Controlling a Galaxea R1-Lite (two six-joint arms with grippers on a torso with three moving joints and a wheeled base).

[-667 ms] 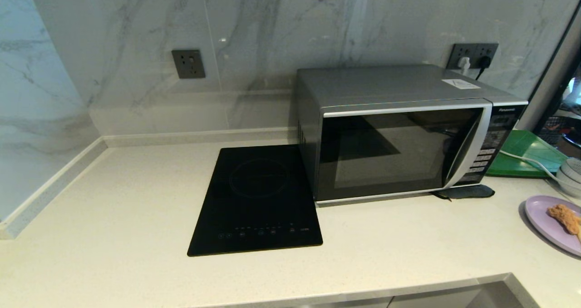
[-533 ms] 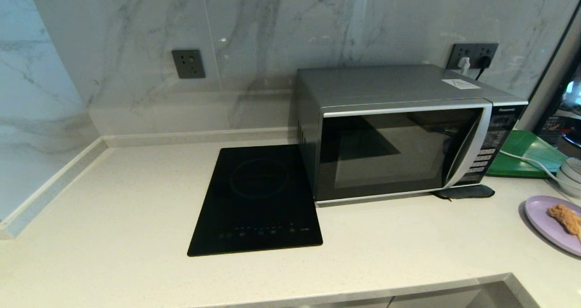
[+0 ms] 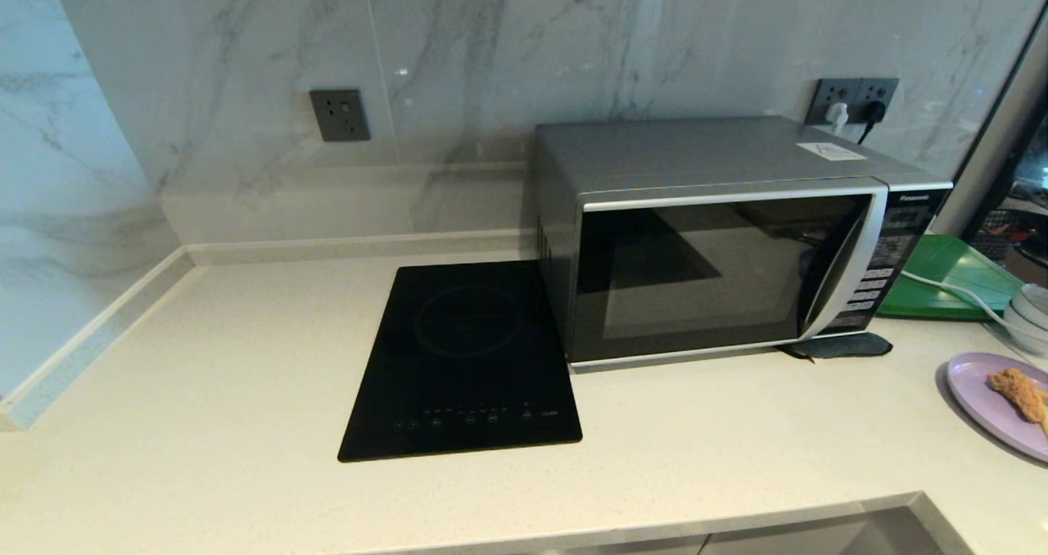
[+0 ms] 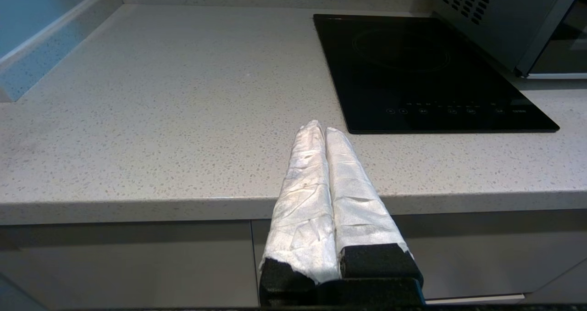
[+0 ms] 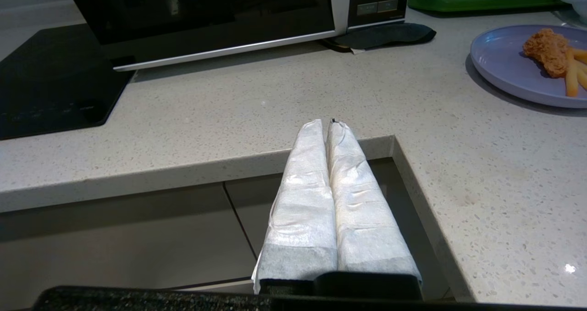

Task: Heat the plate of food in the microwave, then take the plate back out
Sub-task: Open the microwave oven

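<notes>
The silver-grey microwave stands at the back right of the counter, its dark glass door closed; its lower front shows in the right wrist view. The lilac plate of food rests on the counter at the far right, with a golden fried piece and fries on it. My left gripper is shut and empty at the counter's front edge, left of the hob. My right gripper is shut and empty over the front edge, short of the microwave and left of the plate. Neither gripper appears in the head view.
A flat black induction hob lies left of the microwave. A green tray with a white cable across it sits behind the plate, beside stacked bowls. A dark pad lies under the microwave's right corner. The counter has a notch at front right.
</notes>
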